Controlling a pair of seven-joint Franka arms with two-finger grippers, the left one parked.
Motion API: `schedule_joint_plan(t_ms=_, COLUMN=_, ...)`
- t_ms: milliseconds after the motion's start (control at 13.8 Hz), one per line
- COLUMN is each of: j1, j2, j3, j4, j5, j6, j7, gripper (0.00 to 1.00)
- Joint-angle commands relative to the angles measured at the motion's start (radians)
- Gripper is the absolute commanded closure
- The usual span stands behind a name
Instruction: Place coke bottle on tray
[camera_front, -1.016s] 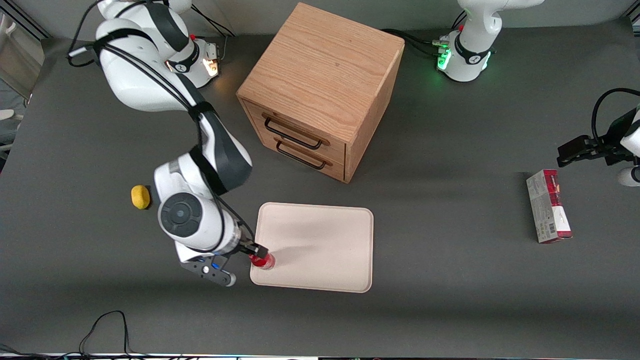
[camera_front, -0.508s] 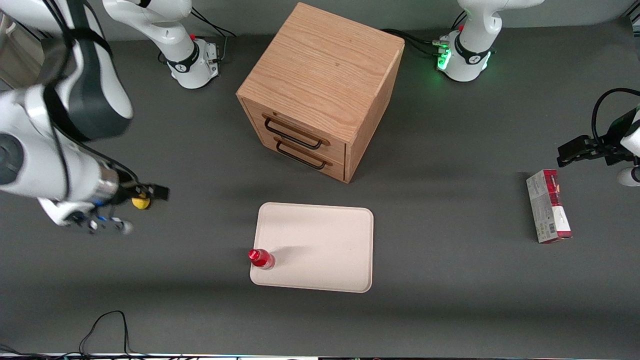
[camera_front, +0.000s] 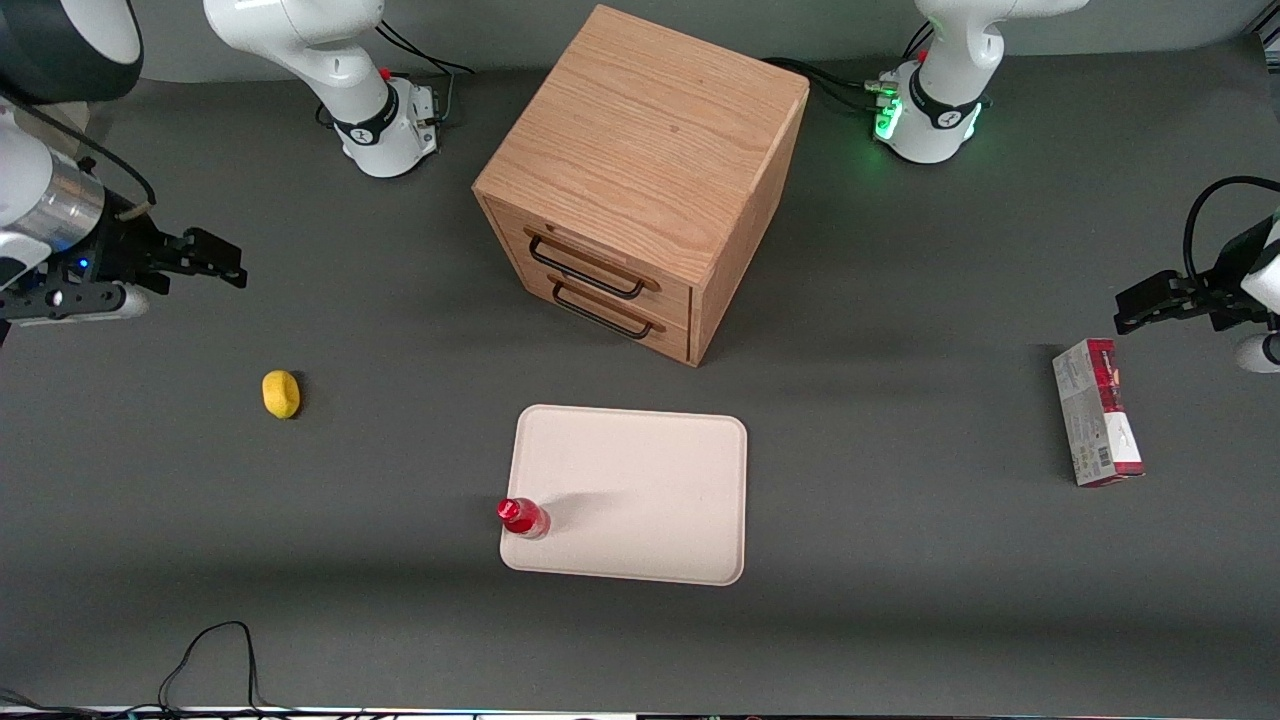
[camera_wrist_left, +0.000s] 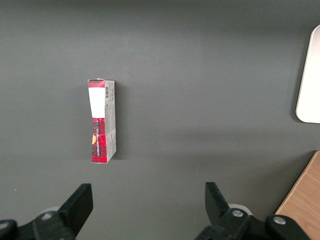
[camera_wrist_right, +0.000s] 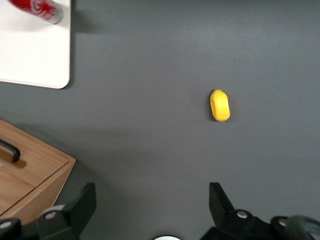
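A tiny red coke bottle (camera_front: 523, 517) stands upright on a large cream-white tray (camera_front: 640, 480), right at the tray's corner nearest the front camera and toward the working arm's end, its base just inside the low rim. The tray lies flat on a dark grey surface (camera_front: 880, 560), in front of a wooden cabinet (camera_front: 640, 180) whose two drawers are closed.

The right arm's pincer (camera_front: 205, 260) hangs raised above the surface, well apart from the tray, at the working arm's end. Its fingers are spread wide and hold nothing.

Judging from this, the placing appears done and the step in hand is pulling clear. To do it well, the arm should stay high and away from the tray, since the bottle sits so near the edge that a slight knock could tip it off.

A small yellow lemon-like lump (camera_front: 281, 393) rests on the surface between the pincer and the tray. A red and white carton (camera_front: 1097, 412) lies flat toward the parked arm's end. Black cables trail along the surface edges, and a green light glows at one arm base. Little of the room shows past the surface.
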Motion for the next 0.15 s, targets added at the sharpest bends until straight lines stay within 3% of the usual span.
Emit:
schedule_joint_plan(t_ms=0, j1=0.042, j2=0.016, j3=-0.020, j4=0.025, j5=0.016, j6=-0.011, j7=-0.016, gripper=0.00)
schedule_joint_plan(t_ms=73, j1=0.044, j2=0.016, j3=-0.020, j4=0.027, j5=0.016, j6=-0.011, j7=-0.016, gripper=0.00)
